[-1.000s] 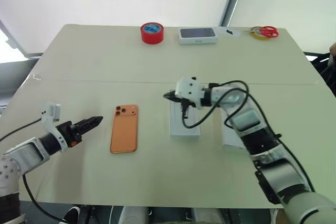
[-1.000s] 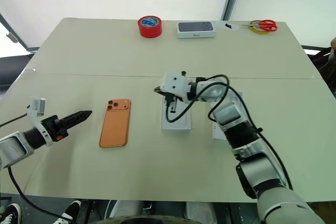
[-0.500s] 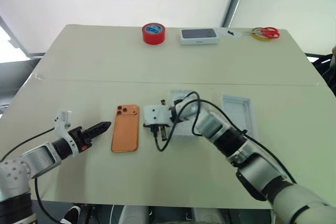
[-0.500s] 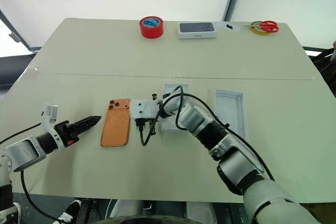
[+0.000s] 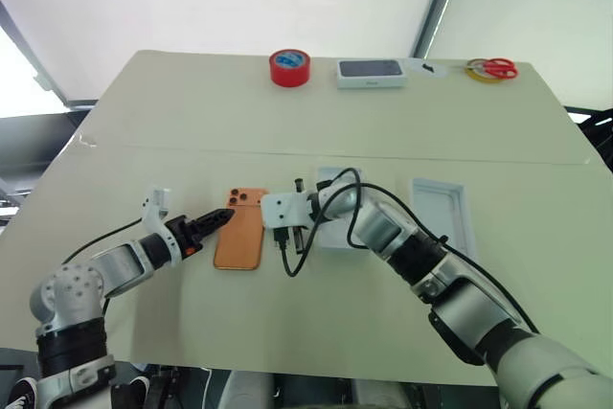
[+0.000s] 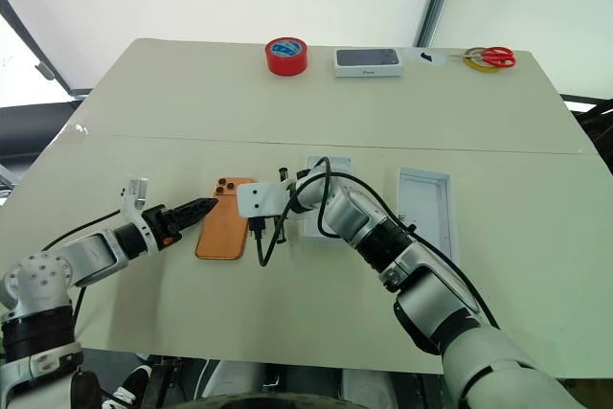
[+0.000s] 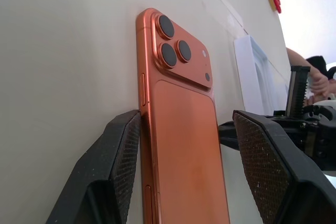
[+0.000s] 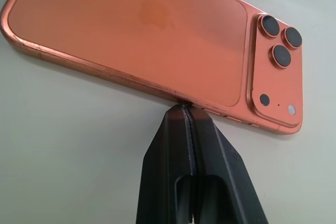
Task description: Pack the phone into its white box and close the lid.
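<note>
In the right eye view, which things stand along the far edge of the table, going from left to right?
Red tape roll → closed white box with dark top → small dark item on a white patch → red-handled scissors, lying on a yellow ring.

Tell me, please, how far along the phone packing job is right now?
Done: nothing packed. The phone lies camera-side up on the table. In hand: the open left gripper straddles it while the shut right gripper presses against its long edge. Left: place it in the white box and close the lid.
</note>
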{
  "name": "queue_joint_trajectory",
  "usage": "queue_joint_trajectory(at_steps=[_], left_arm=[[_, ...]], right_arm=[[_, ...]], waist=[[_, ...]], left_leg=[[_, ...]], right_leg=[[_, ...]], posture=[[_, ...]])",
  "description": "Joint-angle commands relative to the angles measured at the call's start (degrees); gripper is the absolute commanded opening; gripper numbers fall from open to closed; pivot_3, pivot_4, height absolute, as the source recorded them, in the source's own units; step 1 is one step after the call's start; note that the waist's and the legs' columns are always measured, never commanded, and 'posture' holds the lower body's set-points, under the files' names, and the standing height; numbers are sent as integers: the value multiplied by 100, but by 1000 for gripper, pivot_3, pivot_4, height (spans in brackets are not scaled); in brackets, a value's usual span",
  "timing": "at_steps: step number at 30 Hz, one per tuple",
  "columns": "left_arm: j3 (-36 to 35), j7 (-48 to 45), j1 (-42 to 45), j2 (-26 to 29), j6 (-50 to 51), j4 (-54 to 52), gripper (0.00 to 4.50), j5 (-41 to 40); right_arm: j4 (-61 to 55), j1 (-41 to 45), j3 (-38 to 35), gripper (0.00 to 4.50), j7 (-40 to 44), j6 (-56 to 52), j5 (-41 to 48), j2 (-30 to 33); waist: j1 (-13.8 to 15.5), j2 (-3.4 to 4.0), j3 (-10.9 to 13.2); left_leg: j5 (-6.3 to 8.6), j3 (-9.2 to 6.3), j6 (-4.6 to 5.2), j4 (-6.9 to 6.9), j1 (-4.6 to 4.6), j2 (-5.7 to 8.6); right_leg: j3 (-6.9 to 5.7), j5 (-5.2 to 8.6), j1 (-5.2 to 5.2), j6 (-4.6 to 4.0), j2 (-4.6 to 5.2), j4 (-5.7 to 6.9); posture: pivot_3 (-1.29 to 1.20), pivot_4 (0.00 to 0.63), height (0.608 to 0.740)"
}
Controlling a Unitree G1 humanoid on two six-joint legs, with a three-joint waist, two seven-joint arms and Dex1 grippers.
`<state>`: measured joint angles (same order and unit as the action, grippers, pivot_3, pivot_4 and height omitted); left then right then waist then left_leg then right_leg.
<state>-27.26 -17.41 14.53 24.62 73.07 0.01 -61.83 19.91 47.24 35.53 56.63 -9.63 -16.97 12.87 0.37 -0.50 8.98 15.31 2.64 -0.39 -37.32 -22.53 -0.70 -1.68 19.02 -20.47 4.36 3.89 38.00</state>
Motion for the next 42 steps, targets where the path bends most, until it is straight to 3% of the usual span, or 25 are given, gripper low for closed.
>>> queue_joint_trajectory(at_steps=[1, 8, 14, 22, 28, 34, 37, 39, 42], left_arm=[[643, -131, 73, -165, 591, 162, 2926, -48], [756, 43, 352, -14, 1026, 109, 2926, 90], [528, 371, 826, -177, 1358, 109, 2926, 222], [566, 346, 796, -415, 1291, -129, 2926, 462], [-105, 278, 830, -450, 1314, 40, 2926, 195], [-308, 76, 640, -435, 1402, 12, 2926, 47], [-358, 118, 520, -563, 1411, -12, 2033, 31], [-429, 136, 497, -621, 1450, 9, 1123, -8], [-545, 159, 489, -663, 1418, 120, 1123, -6]], right_arm=[[37, 22, -55, 23, -118, 54, -22, -129], [230, 87, -124, 23, -213, 216, -70, -201], [313, 104, -222, 23, -156, 248, -31, -285], [315, 66, -266, 23, -191, 278, -95, -254], [325, 64, -288, 23, -228, 291, -86, -236], [215, 34, -297, 23, -216, 244, -47, -254], [122, 15, -299, 0, -179, 190, -17, -268], [99, -8, -292, 0, -162, 188, -19, -246], [135, -19, -271, 0, -217, 257, -79, -204]], waist=[[5, 0, 0], [-16, 0, 0], [-3, -1, 0], [-108, -2, 1], [-122, -9, 5], [-157, -20, 12], [-158, -21, 13], [-153, -24, 15], [-156, -24, 15]], left_leg=[[1, 0, 1, 2, 7, 0], [1, 0, -1, 9, 7, 3], [1, 0, 0, 9, 10, 4], [-14, 3, -27, 21, -3, 5], [-14, 3, -27, 22, -4, 6], [-16, 3, -31, 25, -19, 5], [-16, 3, -32, 25, -21, 5], [-16, 3, -32, 25, -29, 5], [-18, 2, -35, 23, -41, 5]], right_leg=[[0, 0, 6, 0, 1, -2], [0, 0, 4, 0, 4, -4], [0, 0, 6, 0, 5, -4], [0, 0, 10, 0, 6, -4], [0, 0, 7, 0, 6, -5], [1, 0, -9, 0, 6, -6], [0, 0, -11, 0, 6, -6], [0, 0, -17, 0, 6, -6], [0, 0, -28, 1, 6, -5]], posture=[[0, 150, 740], [0, 150, 740], [0, 150, 740], [0, 150, 740], [0, 150, 740], [0, 150, 740], [0, 150, 740], [0, 150, 740], [0, 150, 740]])
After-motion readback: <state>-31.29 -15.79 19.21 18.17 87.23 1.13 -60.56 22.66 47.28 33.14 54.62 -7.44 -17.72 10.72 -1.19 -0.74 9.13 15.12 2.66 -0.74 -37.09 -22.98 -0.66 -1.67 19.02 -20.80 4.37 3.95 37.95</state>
